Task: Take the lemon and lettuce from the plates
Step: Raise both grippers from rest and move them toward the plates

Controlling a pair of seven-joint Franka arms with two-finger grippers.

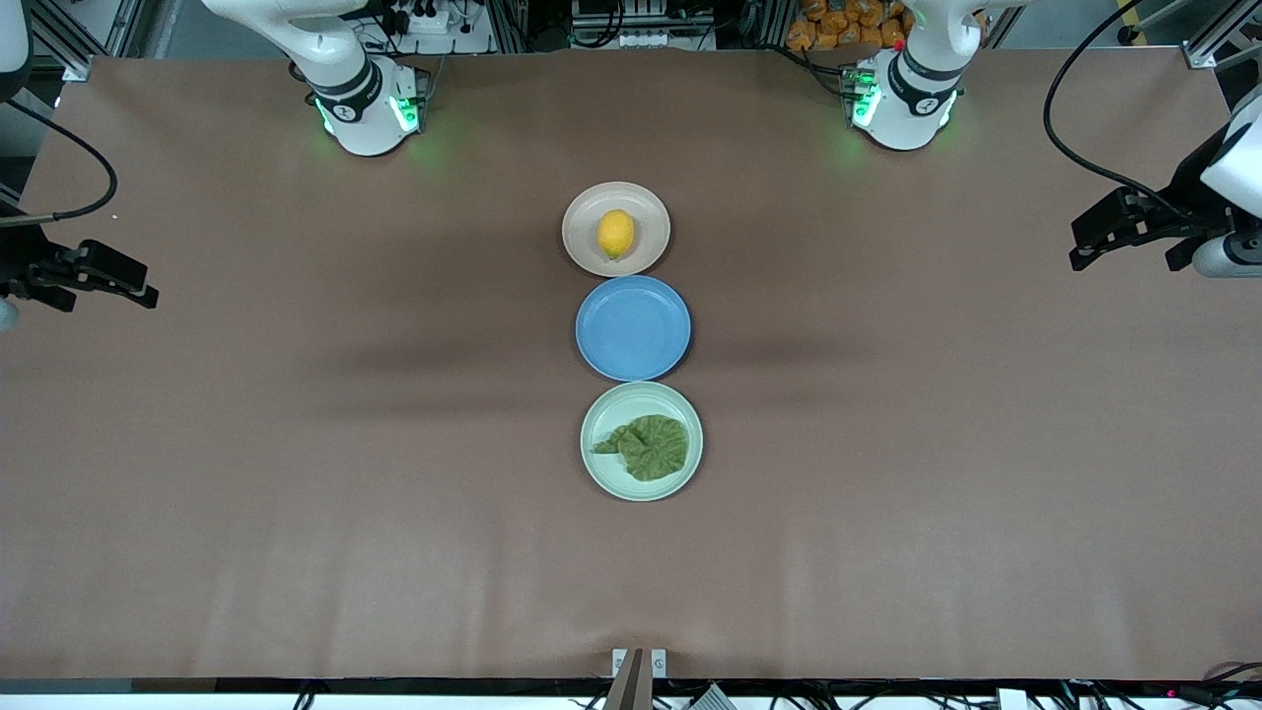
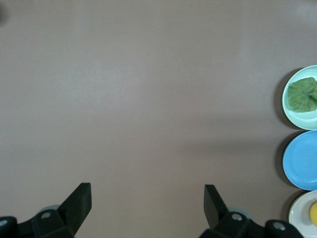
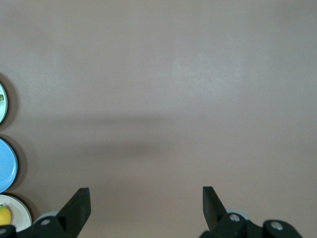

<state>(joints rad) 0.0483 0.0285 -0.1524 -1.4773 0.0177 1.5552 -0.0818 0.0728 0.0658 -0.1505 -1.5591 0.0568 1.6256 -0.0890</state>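
Observation:
The lemon (image 1: 615,234) lies on the beige-pink plate (image 1: 582,211), the plate nearest the robots' bases. The lettuce (image 1: 648,446) lies on the mint green plate (image 1: 631,391), nearest the front camera. My left gripper (image 1: 1122,262) is open and empty, up over the left arm's end of the table, away from the plates. My right gripper (image 1: 108,294) is open and empty over the right arm's end. The left wrist view shows my open gripper (image 2: 147,191), the lettuce (image 2: 302,95) and a sliver of lemon (image 2: 314,213). The right wrist view shows my open gripper (image 3: 145,193) over bare table.
A bright blue plate (image 1: 633,327) sits bare between the two task plates, in one line down the middle of the brown table (image 1: 296,444). Black cables hang beside both arms at the table's ends.

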